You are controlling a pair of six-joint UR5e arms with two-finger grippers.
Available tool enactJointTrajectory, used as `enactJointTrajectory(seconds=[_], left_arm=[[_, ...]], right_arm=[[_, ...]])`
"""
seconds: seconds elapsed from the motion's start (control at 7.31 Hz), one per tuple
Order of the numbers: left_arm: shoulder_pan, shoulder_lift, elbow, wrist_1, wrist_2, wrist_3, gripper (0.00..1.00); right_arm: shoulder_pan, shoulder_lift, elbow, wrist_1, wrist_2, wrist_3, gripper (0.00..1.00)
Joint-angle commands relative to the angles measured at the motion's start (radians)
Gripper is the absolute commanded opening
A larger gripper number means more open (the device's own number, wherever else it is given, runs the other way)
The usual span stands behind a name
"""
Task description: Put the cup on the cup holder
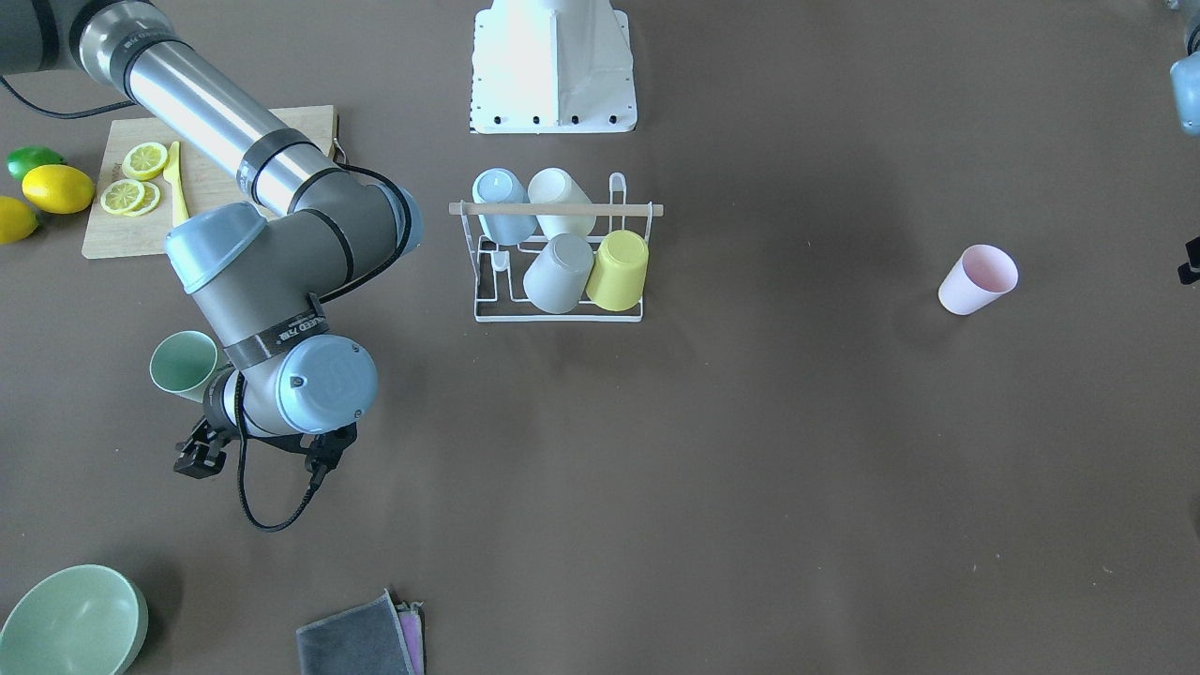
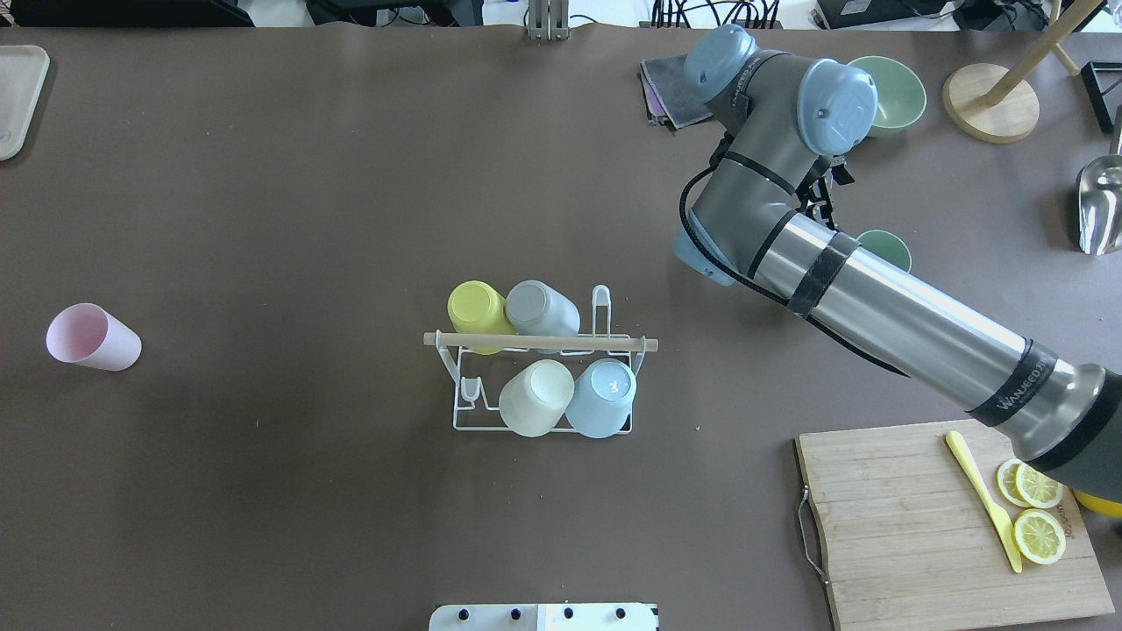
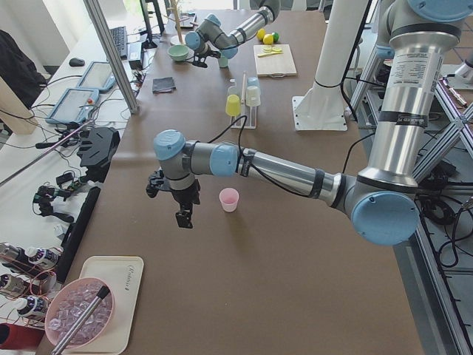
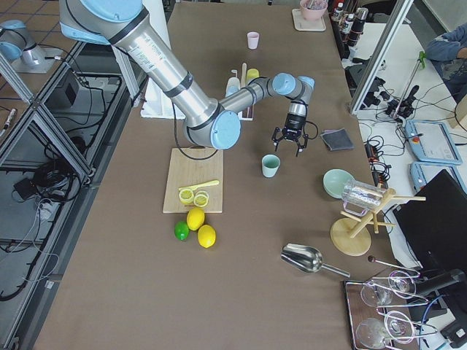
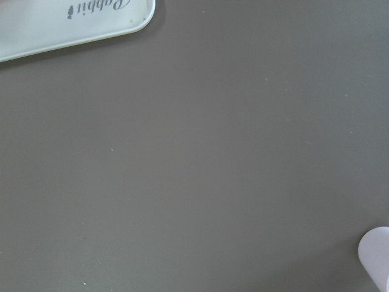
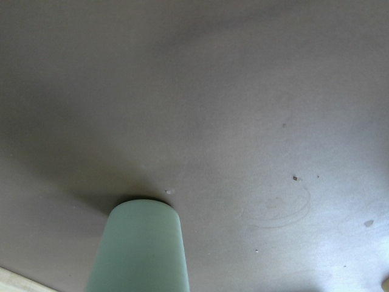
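Note:
The white wire cup holder (image 1: 562,320) with a wooden rod handle (image 2: 543,343) stands mid-table and carries several upturned cups: blue, cream, grey and yellow. A green cup (image 1: 185,366) stands upright at the robot's right. My right gripper (image 1: 199,457) hovers just beside it, open and empty; the cup shows at the bottom of the right wrist view (image 6: 140,249). A pink cup (image 2: 92,337) stands at the robot's left. My left gripper (image 3: 179,214) hangs above the table beside the pink cup (image 3: 229,199); it is open.
A wooden cutting board (image 2: 912,526) holds lemon slices and a yellow knife, with lemons (image 1: 58,187) and a lime beside it. A green bowl (image 1: 70,623) and folded cloths (image 1: 361,637) lie near the operators' edge. The robot base (image 1: 553,66) stands behind the holder. A white tray (image 5: 67,24) lies at the left end.

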Motion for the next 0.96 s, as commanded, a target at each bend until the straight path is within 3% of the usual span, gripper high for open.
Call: enactJointTrajectory(seconds=[0.0,0.41,0.68,0.82], left_arm=[[0.037,-0.119,0.035,0.132,0.069,0.000,0.98],[0.040,-0.293,0.205,0.281,0.066,0.081,0.98],[0.039,-0.296,0.215,0.291,0.063,0.132,0.98],[0.042,-0.294,0.223,0.291,0.012,0.130,0.98]], right_arm=[[-0.030,-0.001,-0.017,0.008,-0.039,-0.063,1.00],[-0.031,-0.011,-0.031,0.014,-0.039,-0.104,1.00],[-0.031,-0.005,-0.028,-0.001,-0.029,-0.098,1.00],[-0.030,-0.002,-0.022,-0.016,-0.013,-0.090,1.00]])
